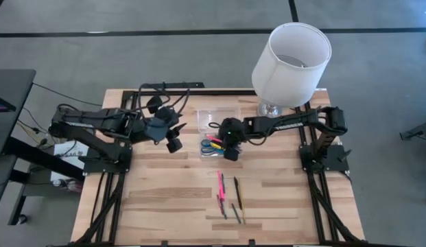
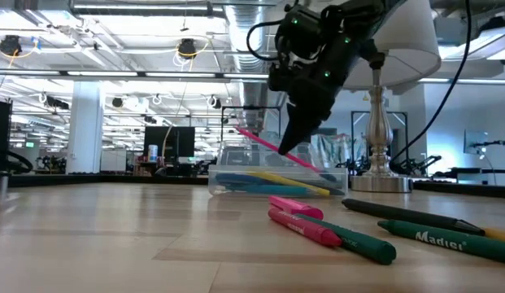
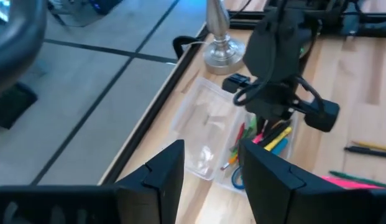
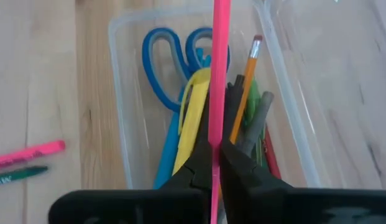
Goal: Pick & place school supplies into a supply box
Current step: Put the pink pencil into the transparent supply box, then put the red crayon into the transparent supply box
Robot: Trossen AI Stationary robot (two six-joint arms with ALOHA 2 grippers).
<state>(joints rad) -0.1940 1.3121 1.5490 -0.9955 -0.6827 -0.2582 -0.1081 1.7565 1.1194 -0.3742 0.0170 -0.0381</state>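
right wrist view is showing the right gripper (image 4: 212, 163) pinching a thin pink pencil (image 4: 219, 74) over the clear plastic supply box (image 4: 121, 112) at the table's far middle, seemingly for dropping inside, while the left gripper (image 1: 173, 142) is waiting spread just left.

There was 1 clear supply box (image 1: 214, 140) with its lid (image 1: 219, 118) open. On the bare table (image 1: 164, 206) lay at least 6 pens or markers (image 1: 230, 199), among them 2 pink, 2 green, 1 black, 1 yellow-orange. 1 thin pink pen (image 4: 216, 93) was held above the box. Inside were 1 pair of blue-handled scissors (image 4: 174, 53), 1 pencil (image 4: 245, 87) and several more pens, too overlapped to count.
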